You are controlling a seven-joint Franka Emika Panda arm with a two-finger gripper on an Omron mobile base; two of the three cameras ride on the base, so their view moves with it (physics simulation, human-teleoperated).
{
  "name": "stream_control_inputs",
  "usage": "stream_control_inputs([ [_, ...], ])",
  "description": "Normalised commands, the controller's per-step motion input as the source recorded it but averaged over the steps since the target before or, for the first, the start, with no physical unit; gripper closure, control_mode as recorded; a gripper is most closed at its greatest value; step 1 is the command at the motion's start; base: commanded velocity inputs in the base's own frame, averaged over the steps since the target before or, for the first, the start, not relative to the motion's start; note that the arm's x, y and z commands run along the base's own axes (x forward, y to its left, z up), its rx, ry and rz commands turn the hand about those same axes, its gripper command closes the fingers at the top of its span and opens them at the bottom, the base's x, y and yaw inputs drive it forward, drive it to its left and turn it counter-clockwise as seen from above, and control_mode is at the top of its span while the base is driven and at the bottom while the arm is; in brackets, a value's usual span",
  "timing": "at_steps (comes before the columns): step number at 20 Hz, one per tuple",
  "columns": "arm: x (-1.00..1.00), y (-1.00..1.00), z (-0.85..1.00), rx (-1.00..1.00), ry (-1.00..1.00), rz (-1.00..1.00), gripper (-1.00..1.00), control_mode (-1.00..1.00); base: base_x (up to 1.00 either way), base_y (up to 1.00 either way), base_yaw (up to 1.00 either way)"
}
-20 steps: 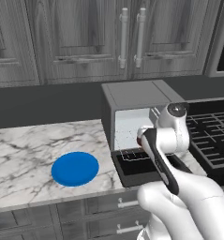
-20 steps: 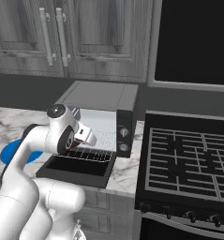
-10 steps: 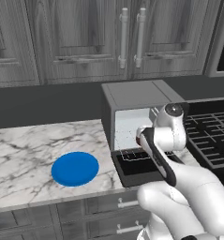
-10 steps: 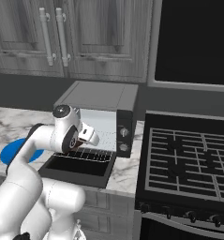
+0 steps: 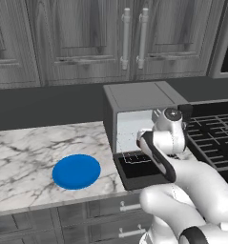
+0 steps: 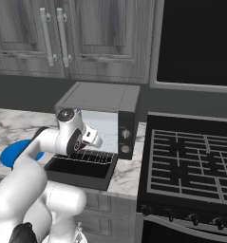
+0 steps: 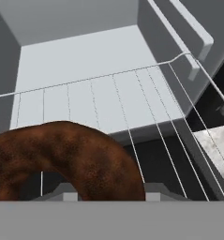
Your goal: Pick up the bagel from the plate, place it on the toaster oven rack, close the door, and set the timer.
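The bagel point(image 7: 71, 154), a dark brown ring, fills the lower left of the hand view, and my gripper point(image 7: 106, 194) is shut on it. It hangs just above the front of the toaster oven rack point(image 7: 108, 93), a thin wire grid across the light grey interior. In the right base view my gripper point(image 6: 97, 140) is at the oven's mouth, over the door point(image 6: 79, 171). The door point(image 5: 139, 171) lies dropped open and flat. The blue plate point(image 5: 76, 171) sits bare on the marble counter to the oven's left, and its edge point(image 6: 15, 152) shows behind my arm.
The toaster oven point(image 5: 134, 100) stands at the counter's right end, with two knobs point(image 6: 125, 134) on its right front panel. A black gas stove point(image 6: 191, 161) adjoins it on the right. Wood-grain cabinet doors point(image 5: 87, 38) hang above.
My hand has moved a little forward and down toward the oven opening with the bagel in it. The plate and the door have not moved.
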Motion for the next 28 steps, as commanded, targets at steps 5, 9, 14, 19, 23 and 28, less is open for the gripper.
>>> stream_control_inputs([
  [5,0.21,-0.01,-0.07,0.0,0.0,0.0,-1.0,-1.0,0.0,0.0,0.0],
  [9,0.23,0.0,-0.1,0.0,0.0,0.0,-1.0,-1.0,0.0,0.0,0.0],
  [14,0.25,-0.01,-0.05,0.0,-0.01,0.0,-1.0,-1.0,0.0,0.0,0.0],
  [19,0.03,-0.19,0.0,0.0,0.0,0.0,-1.0,-1.0,0.0,0.0,0.0],
  [23,0.0,-0.19,0.0,0.0,0.0,0.0,-1.0,-1.0,0.0,0.0,0.0],
  [28,0.0,-0.03,0.03,0.0,0.0,0.0,-1.0,-1.0,0.0,0.0,0.0],
])
